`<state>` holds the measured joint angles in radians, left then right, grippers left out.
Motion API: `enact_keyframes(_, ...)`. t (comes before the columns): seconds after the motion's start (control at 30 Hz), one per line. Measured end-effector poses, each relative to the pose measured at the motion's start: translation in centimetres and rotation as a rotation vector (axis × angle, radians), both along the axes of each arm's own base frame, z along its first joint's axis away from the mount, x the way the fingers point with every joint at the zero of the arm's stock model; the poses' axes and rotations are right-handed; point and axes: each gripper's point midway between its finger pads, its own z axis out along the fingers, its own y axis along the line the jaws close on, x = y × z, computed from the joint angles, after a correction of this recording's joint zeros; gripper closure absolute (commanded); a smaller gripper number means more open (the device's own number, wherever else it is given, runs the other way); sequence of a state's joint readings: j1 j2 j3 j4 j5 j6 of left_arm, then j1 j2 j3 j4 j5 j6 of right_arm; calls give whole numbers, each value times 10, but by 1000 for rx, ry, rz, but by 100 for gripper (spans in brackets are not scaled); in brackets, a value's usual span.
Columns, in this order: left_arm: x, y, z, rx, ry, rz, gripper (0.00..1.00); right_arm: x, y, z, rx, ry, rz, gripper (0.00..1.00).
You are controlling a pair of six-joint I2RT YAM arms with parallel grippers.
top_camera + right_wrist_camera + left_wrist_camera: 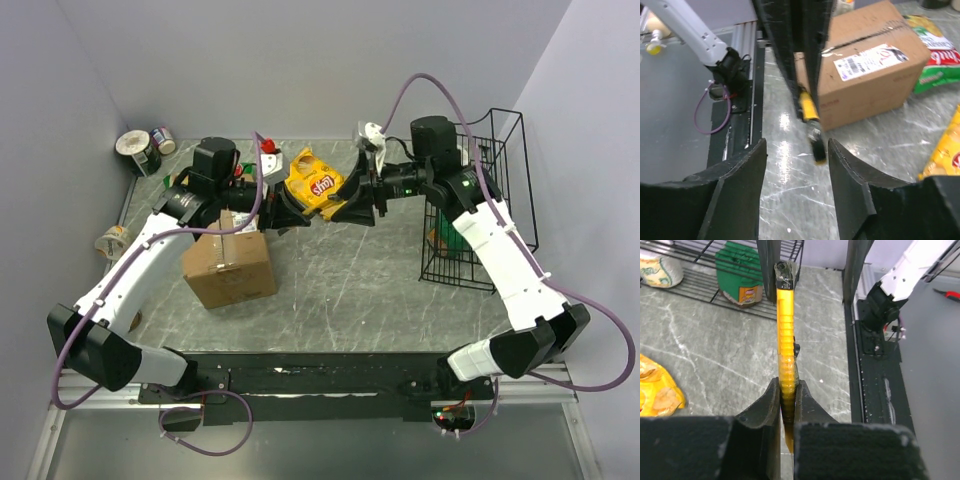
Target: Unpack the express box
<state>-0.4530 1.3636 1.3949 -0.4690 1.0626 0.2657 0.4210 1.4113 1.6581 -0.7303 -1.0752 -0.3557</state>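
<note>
Okay, express box (230, 265) sits at 8 o'clock from table centre, flaps down, white label (871, 61) on one face, left arm passing over its far edge. Left gripper (786, 390) is pinched tight on a yellow utility knife (784, 325), which sticks out past the fingertips. Right gripper (797, 145) is spread wide with nothing held, facing the left one, tips near. Yellow chip bag (315, 185) at 12 o'clock, just behind both grippers. Black wire basket (445, 255) at 3 o'clock. Cans at 10 o'clock.
</note>
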Motion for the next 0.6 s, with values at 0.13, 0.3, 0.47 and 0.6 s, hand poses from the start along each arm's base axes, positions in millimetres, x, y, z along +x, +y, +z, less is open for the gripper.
enact_keyframes(0.13,-2,0,3,-15,10,-14,99,-5,10,0,6,9,29,49)
enact_keyframes(0.3,-4,-2,7,-33,12,-34,99,-6,21,-1,10,25,45,76)
enact_keyframes(0.47,-7,-3,6,-39,38,-53,79,4,25,-3,10,26,21,100)
enact_keyframes(0.6,0,-3,3,-26,33,-26,61,4,23,-4,-10,4,20,100)
